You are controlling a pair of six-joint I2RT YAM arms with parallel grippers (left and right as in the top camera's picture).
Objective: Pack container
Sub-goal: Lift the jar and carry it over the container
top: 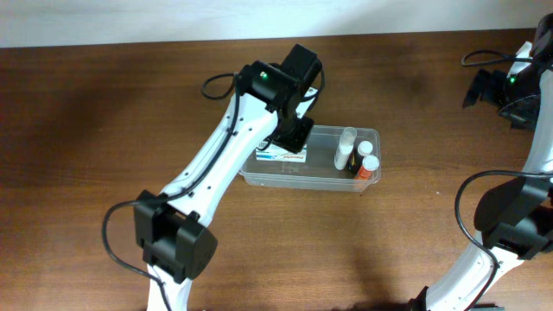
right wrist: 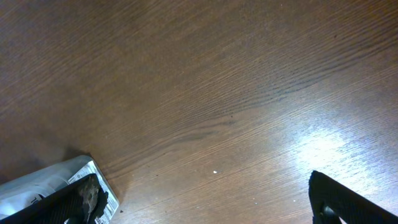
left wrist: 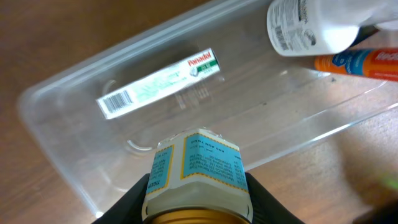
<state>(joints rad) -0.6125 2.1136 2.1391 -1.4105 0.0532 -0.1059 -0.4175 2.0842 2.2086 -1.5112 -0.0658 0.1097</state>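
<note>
The container (top: 304, 180) is a clear shallow tub at the table's middle. In it lie a white and green Panadol box (top: 282, 156), a white bottle (top: 346, 148) and an orange bottle (top: 367, 167). My left gripper (top: 290, 136) hangs over the tub's left part. In the left wrist view it (left wrist: 198, 190) is shut on a small jar (left wrist: 199, 162) with a blue label and a gold lid, held above the container (left wrist: 249, 118). The box (left wrist: 158, 84), the white bottle (left wrist: 311, 25) and the orange bottle (left wrist: 360, 62) lie below. My right gripper (top: 501, 88) (right wrist: 205, 205) is open and empty, far right.
A white printed label shows by my right gripper's left finger in the right wrist view. Black cables (top: 484, 59) run at the back right. The left arm (top: 216, 164) crosses the table from the front edge to the tub.
</note>
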